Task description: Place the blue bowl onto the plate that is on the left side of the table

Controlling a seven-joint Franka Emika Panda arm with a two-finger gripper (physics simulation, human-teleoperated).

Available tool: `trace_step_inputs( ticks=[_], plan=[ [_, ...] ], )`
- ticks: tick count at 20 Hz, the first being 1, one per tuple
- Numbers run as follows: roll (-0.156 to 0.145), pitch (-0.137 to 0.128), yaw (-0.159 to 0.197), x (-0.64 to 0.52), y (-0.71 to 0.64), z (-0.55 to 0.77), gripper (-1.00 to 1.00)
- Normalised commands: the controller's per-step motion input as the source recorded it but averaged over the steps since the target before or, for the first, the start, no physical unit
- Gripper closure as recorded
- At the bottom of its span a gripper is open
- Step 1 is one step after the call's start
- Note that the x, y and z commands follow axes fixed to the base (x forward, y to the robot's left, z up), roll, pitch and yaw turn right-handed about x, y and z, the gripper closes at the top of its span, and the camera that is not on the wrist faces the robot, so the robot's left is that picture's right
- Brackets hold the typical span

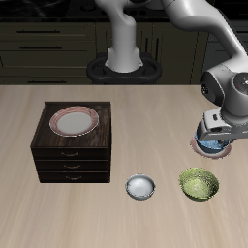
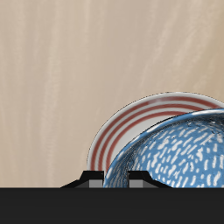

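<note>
Blue bowl (image 2: 179, 153) sits just under the pincer (image 1: 213, 136), over the plate (image 2: 140, 122)

Arm (image 1: 199, 29) bent over, wrist pointing down; gripper (image 1: 213, 143) low, jaws' spread hidden.

Light-beige plank table (image 1: 29, 208). Directly on it: dark wooden drawer cabinet (image 1: 71, 157), plain white-grey bowl (image 1: 141, 187) and yellow-green bowl (image 1: 199, 184) near the front edge, and a red-ringed plate (image 2: 131, 131) farther back beside them.
</note>
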Motion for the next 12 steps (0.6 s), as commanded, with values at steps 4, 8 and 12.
trace_step_inputs(
  ticks=[4,8,12],
  plan=[
    [-0.033,-0.004,-0.003,-0.01,-0.02,0.04,-1.0],
    [0.08,-0.031,-0.027,-0.16,0.04,0.21,-1.0],
    [0.058,-0.105,-0.007,-0.3,-0.1,0.47,-1.0]
  ],
)
